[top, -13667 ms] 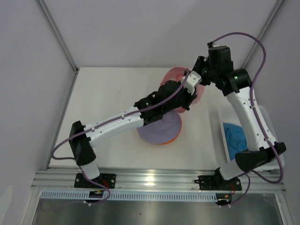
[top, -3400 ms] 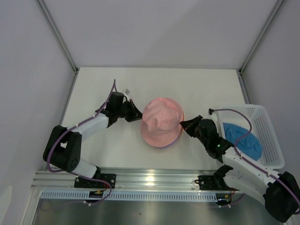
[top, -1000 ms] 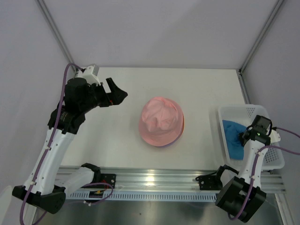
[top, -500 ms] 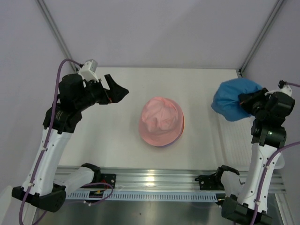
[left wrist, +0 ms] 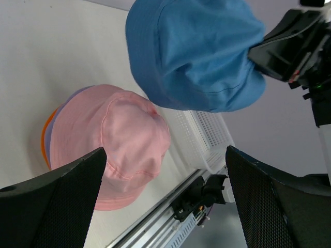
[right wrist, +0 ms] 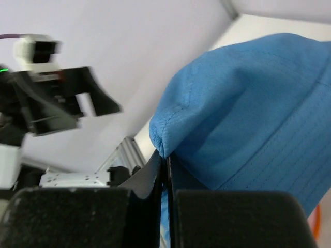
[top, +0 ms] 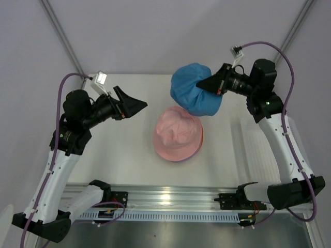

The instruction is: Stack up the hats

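The right gripper [top: 207, 84] is pinching the brim of the blue hat [top: 192, 93] between closed jaws, suspending it near the pink hat [top: 178, 133], while the left gripper [top: 133, 106] is hovering fully spread and empty.

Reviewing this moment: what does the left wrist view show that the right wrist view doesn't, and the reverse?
Only the left wrist view: the pink hat topping the pile on the table, and the white basket beyond it. Only the right wrist view: the pinch up close, with the right gripper shut on the brim edge of the blue hat, plus the left arm seen from outside. Both: the blue hat held in the air by the right gripper.
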Controlling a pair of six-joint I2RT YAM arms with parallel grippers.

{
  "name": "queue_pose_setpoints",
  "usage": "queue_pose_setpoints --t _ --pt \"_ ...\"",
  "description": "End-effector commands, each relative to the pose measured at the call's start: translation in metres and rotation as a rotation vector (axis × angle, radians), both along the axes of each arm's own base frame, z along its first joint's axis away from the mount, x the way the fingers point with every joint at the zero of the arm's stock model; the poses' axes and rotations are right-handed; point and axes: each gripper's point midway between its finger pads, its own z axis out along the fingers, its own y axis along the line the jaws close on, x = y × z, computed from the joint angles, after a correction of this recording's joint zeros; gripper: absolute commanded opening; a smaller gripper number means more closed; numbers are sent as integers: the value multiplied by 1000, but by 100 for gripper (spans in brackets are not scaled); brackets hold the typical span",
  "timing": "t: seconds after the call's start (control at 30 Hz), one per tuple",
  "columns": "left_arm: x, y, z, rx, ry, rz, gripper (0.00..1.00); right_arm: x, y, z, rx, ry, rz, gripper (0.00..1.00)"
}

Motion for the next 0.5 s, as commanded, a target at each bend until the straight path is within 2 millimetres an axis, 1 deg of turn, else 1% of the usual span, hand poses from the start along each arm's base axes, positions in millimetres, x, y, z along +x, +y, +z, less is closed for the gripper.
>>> queue_pose_setpoints --t 0.0,0.03,0.07,0.13,0.17,0.23,0.27,0.3,0.37,0.4,0.43,0.47 --pt "2 -5 -4 -50 30 -12 99 -29 36 82 102 -238 198 0" --pt "4 -6 -12 -46 48 -9 99 -30 42 86 106 -243 213 0" --pt "5 -6 -13 -46 43 -8 100 -34 50 96 115 -263 241 0" --pt "9 -5 -24 -41 72 6 100 -39 57 108 144 -262 268 0" --pt "11 -4 -26 -38 74 23 99 -42 59 118 163 -283 283 0" --pt "14 0 -34 -27 90 50 100 -48 67 118 184 -256 320 0" --pt "17 6 -35 -19 83 90 100 -50 69 117 186 -252 327 0" --pt "19 11 -37 -2 76 112 99 -54 75 109 170 -249 346 0" --pt "23 30 -42 38 81 186 100 -55 81 92 143 -210 346 0" --pt "23 42 -38 65 54 225 100 -53 85 71 125 -168 352 0" --pt "25 60 -39 79 62 283 100 -58 87 63 113 -169 353 0" --pt "25 69 -38 87 55 313 99 -57 88 51 101 -145 345 0"
